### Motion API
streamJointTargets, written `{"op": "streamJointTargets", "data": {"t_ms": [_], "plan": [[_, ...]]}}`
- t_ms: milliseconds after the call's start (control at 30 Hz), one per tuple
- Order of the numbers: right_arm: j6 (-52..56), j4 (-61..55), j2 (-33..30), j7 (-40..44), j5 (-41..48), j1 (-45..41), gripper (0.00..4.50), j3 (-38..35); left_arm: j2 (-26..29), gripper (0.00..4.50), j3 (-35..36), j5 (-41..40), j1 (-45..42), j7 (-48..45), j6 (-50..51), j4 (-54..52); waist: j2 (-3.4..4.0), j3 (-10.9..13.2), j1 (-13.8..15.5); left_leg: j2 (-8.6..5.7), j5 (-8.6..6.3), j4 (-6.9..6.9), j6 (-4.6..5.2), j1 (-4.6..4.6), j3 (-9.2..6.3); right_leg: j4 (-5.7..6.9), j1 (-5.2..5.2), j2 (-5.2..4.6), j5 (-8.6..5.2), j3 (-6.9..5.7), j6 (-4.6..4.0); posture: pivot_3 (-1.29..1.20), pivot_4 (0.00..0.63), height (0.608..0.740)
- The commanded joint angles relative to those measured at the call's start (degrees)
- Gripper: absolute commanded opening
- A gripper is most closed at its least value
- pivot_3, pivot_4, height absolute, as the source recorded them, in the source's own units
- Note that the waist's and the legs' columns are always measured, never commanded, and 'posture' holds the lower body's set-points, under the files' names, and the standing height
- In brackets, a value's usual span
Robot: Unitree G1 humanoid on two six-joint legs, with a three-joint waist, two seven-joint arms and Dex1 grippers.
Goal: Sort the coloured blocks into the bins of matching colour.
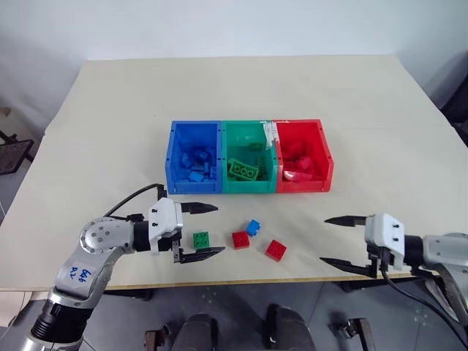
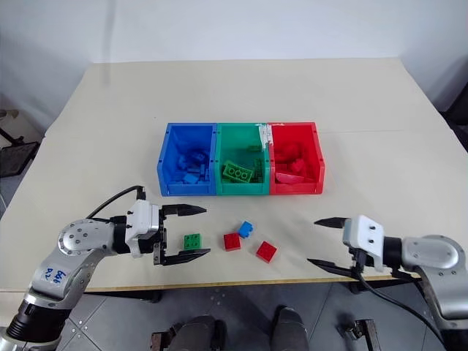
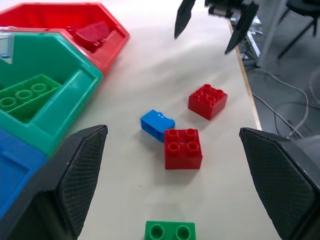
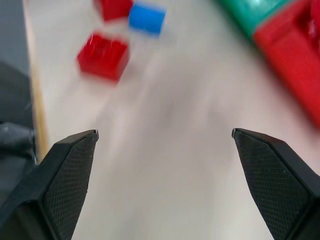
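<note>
Your left gripper (image 1: 202, 231) stood wide open and empty, the green block (image 1: 200, 238) below and just behind its fingertips; you needed to ease back and down, then close; your right gripper (image 1: 338, 240) gaped, empty.

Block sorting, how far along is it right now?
Mostly done: the blue bin, green bin and red bin already hold matching bricks. Nothing is in hand; the left gripper and right gripper are open and empty. Left on the table: a green block, a blue block and two red blocks.
</note>
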Motion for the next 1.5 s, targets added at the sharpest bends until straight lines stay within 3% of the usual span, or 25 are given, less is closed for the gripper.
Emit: {"op": "streamJointTargets", "data": {"t_ms": [33,300,500,667,933,1100,1267,1500], "plan": [[-0.25,-1.60,-1.26,-0.82,0.48,0.10,4.48,-1.33,0.15,4.50,0.42,1.14,-0.72,-1.32,-3.58,1.42,0.00,0.00,-0.03,0.00,0.00,0.01,0.01,0.01,0.03,-0.02,0.00,0.00,0.00,0.03,-0.01,0.00,0.150,0.740],[21.67,-17.07,-4.12,-2.99,8.36,-4.54,4.48,8.19,1.17,4.50,3.22,-1.35,3.34,-3.28,-5.05,0.49,0.00,0.00,0.20,0.05,-0.01,0.02,0.03,-0.02,0.00,-0.01,-0.05,0.00,0.01,0.02,-0.01,0.00,0.150,0.740],[19.11,-13.69,0.00,-5.81,-3.47,-12.99,4.48,23.90,4.46,4.50,4.19,-0.91,8.93,-7.06,-6.63,1.38,-0.05,-0.02,0.61,0.02,-0.05,0.09,0.07,-0.06,0.03,-0.08,-0.06,0.00,0.01,0.05,-0.02,0.00,0.150,0.740],[19.75,-10.59,4.25,-8.12,-6.82,-16.86,4.48,28.83,4.70,4.50,5.25,-0.29,8.55,-5.31,-6.71,1.12,-0.06,-0.02,1.31,0.01,-0.07,0.26,0.11,-0.16,0.01,-0.07,-0.08,0.00,0.00,0.04,-0.02,0.00,0.150,0.740],[17.29,-8.78,3.79,-7.86,-6.85,-17.34,1.95,27.07,4.21,4.50,5.40,-0.32,8.42,-3.95,-7.01,0.42,-0.07,-0.02,1.21,0.02,-0.12,0.30,0.13,-0.14,0.03,-0.01,-0.07,0.01,0.01,0.03,-0.02,0.00,0.150,0.740],[15.49,-7.98,4.49,-6.35,-1.28,-18.57,1.94,21.23,2.69,4.50,5.74,-1.11,7.28,-1.50,-6.16,0.46,-0.06,-0.02,1.25,0.01,-0.14,0.35,0.15,-0.16,0.04,-0.01,-0.06,0.00,0.01,0.04,-0.02,0.00,0.150,0.740],[25.23,-7.01,7.32,-9.92,11.53,-27.90,1.94,11.08,-0.57,4.50,8.62,-3.31,5.48,4.45,-3.12,-0.68,-0.07,-0.02,0.99,0.05,-0.14,0.38,0.15,-0.15,0.04,0.05,-0.07,0.01,0.01,0.05,-0.02,0.00,0.150,0.740],[23.84,10.58,9.22,-15.93,5.23,-43.13,1.94,11.13,-2.20,4.50,10.29,-3.67,4.69,7.88,-0.96,-0.61,-0.07,-0.02,1.06,0.06,-0.18,0.37,0.11,-0.14,0.00,0.15,-0.09,0.01,0.01,-0.01,-0.02,0.00,0.150,0.740]]}}
